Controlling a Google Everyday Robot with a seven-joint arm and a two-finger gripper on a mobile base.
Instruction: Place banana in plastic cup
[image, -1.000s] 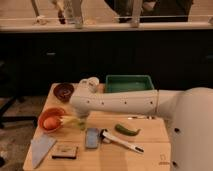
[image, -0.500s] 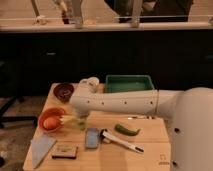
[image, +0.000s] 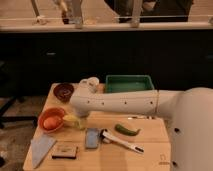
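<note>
Pale yellow, the banana (image: 70, 119) lies at the mouth of the translucent plastic cup (image: 80, 123) near the left edge of the desk (image: 150, 150), just beside the orange bowl (image: 51, 120). The tool (image: 79, 116) is above the cup, largely hidden by the white arm (image: 120, 103); whether it is spread or pressed together cannot be told. A dark bowl (image: 64, 91) and a green tray (image: 128, 83) stand along the far edge. Toward the near edge lie a green pepper (image: 127, 130), a white-handled brush (image: 121, 142), a grey-blue sponge (image: 92, 137) and a grey cloth (image: 41, 148).
</note>
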